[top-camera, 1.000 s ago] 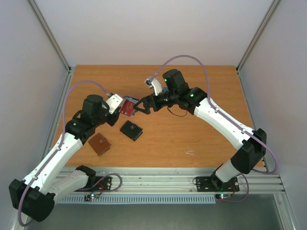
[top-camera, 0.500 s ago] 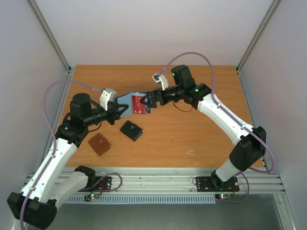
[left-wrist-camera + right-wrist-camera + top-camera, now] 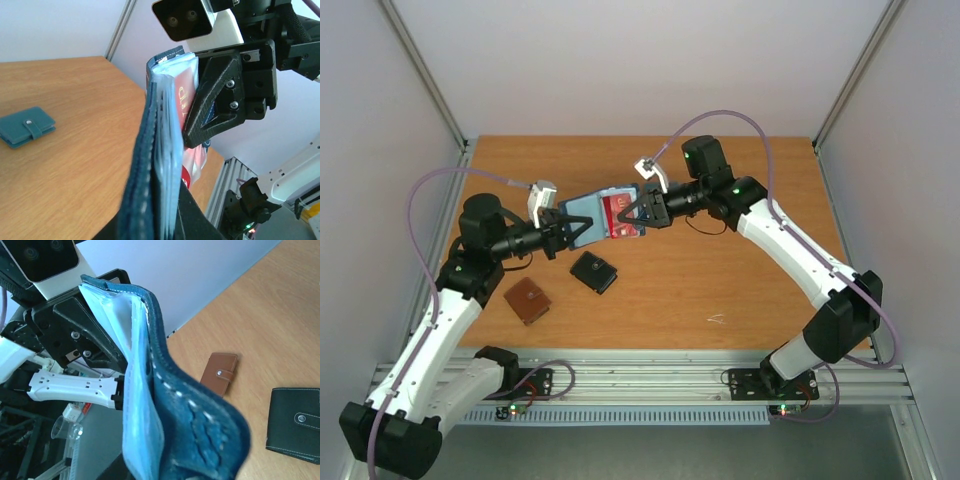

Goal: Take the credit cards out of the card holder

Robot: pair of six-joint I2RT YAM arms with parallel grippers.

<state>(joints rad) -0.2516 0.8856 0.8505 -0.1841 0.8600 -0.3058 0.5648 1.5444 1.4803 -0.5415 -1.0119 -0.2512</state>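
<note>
card holder (image 3: pixel 592 210) is airborne just behind the black wallet (image 3: pixel 593 271), left hand (image 3: pixel 578 224) clamped on one end, right hand (image 3: pixel 640 211) pinched shut on the other over the red card (image 3: pixel 619 213): I'd make sure it grips card only, not cover, then pull straight along the pocket.

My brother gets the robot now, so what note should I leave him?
Left end effector: shut on the navy card holder, which is held up off the table.
Right end effector: shut on the holder's opposite edge, over the red card.
Done: the holder is spread open between both arms.
Left: no card is out yet. The red card sits in its pocket; the other cards are not visible.
</note>
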